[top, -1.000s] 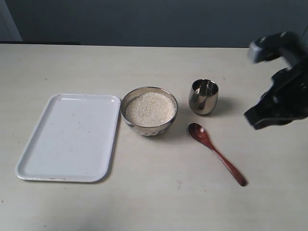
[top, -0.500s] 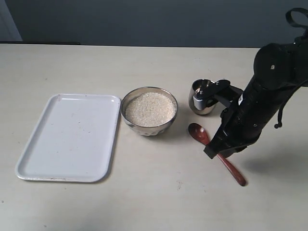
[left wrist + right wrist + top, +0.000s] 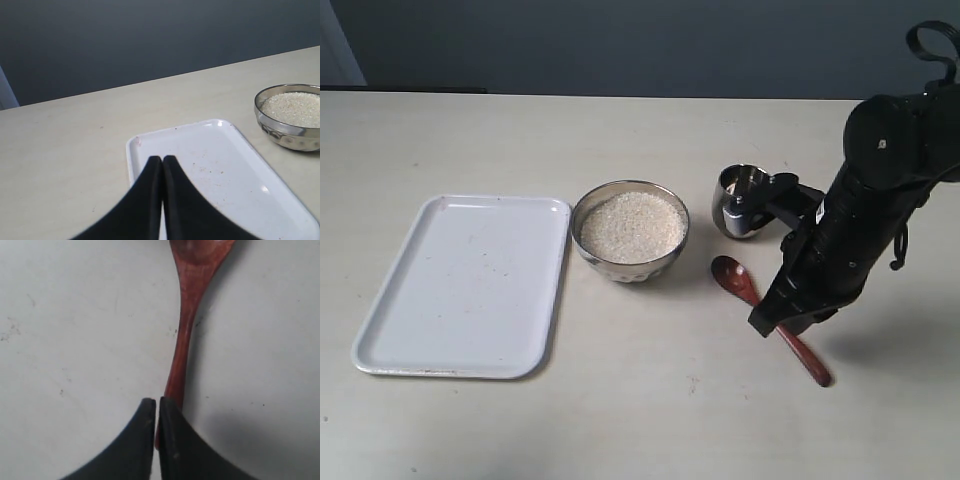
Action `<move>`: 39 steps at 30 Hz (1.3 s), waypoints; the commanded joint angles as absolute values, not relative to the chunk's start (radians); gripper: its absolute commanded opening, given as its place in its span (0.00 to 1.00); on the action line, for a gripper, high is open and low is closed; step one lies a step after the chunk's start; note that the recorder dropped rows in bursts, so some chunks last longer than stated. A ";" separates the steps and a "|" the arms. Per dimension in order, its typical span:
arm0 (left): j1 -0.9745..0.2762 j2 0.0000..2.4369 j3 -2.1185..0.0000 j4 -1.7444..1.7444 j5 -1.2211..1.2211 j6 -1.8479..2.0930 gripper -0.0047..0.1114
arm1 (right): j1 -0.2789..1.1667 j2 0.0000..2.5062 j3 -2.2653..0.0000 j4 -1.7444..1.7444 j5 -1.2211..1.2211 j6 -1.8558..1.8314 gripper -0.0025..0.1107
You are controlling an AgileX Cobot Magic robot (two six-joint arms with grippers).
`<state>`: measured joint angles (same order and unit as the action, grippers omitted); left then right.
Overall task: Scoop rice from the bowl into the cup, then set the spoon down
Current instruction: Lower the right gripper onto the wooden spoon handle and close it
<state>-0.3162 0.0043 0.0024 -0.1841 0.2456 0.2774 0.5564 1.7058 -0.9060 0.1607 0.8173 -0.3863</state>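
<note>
The reddish-brown wooden spoon (image 3: 732, 277) lies flat on the table, scoop toward the bowl, handle running to the front right. My right gripper (image 3: 776, 325) hangs over the middle of the handle, jaws shut, tips just above the wood; the right wrist view shows the spoon (image 3: 187, 335) passing under the shut right gripper (image 3: 154, 403). The steel bowl (image 3: 626, 268) holds a heap of rice (image 3: 632, 225). The steel cup (image 3: 738, 190) stands to its right, partly behind my right arm. My left gripper (image 3: 162, 160) is shut over the tray, out of the exterior view.
A white rectangular tray (image 3: 470, 285) lies left of the bowl, also seen as the tray (image 3: 225, 165) in the left wrist view, with the bowl (image 3: 287, 140) and rice (image 3: 295, 107) beyond it. The right arm's wrist crosses in front of the cup.
My right arm has swung in from the table's right edge and come down over the spoon's handle, then edged slightly right. The spoon, bowl and cup have not moved.
</note>
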 commanded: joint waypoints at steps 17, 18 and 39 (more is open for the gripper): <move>-0.321 0.000 0.000 -0.186 0.234 0.272 0.04 | 0.559 1.720 -0.864 0.103 0.707 -0.305 0.48; -0.321 0.000 0.000 -0.186 0.234 0.272 0.04 | 0.559 1.720 -0.855 0.103 0.701 -0.305 0.48; -0.321 0.000 0.000 -0.186 0.234 0.272 0.04 | 0.559 1.845 -0.840 0.106 0.656 -0.260 0.13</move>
